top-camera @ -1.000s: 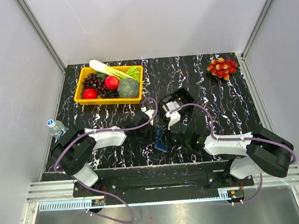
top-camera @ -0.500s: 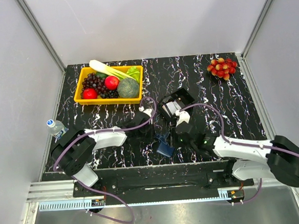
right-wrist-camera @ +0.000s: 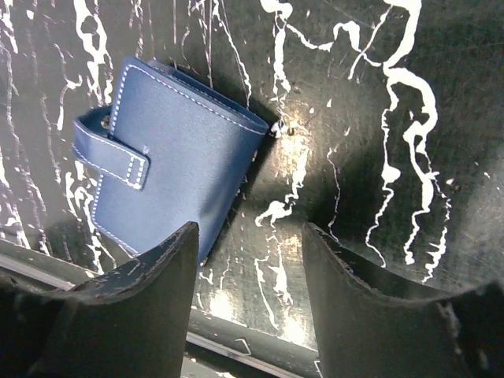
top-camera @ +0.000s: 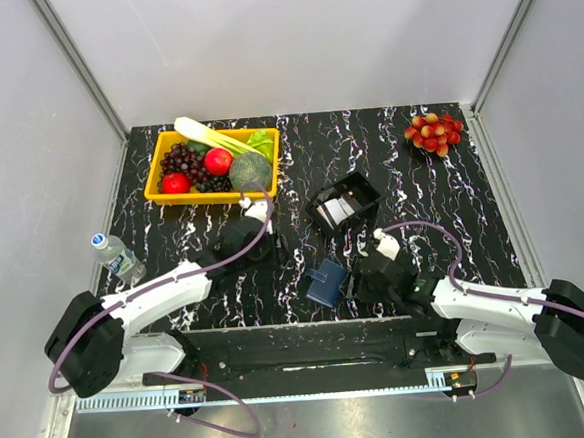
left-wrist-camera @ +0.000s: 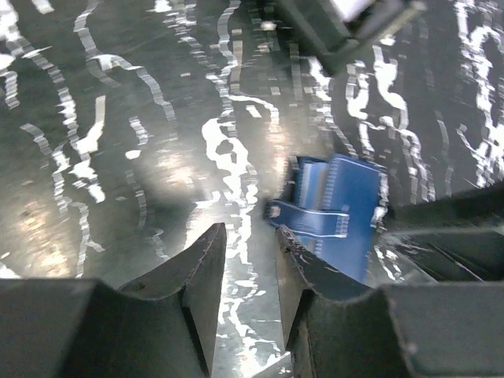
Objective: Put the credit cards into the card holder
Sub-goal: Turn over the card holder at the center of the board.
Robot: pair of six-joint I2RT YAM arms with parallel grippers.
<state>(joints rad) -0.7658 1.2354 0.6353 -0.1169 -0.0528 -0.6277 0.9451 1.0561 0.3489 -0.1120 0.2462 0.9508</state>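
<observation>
At the near edge: the card holder lies flat on the table, folded shut with its strap across the front. Can't tell if any card is already inside.
Right gripper: just right of the holder, fingers spread wide with nothing between them. The holder sits beside one finger, not in the gap.
Left gripper: left of the holder and a bit further back, fingers slightly parted, empty too.
What could go wrong: the holder is closed, so I'd say nothing goes in until it's opened. Poke it from one side and it probably just skates on that slick top, maybe off the near edge.
Also: two arms close on one small thing, so the fingers could easily bump.
Credit cards: white/grey ones in the black tray, just beyond the holder. They're thin and flat and the tray walls get in the way, so I'd expect an awkward pinch.
Far side: yellow basket of fruit and veg far left, red grapes far right, bottle at the left edge. All well apart, nothing blocking.
</observation>
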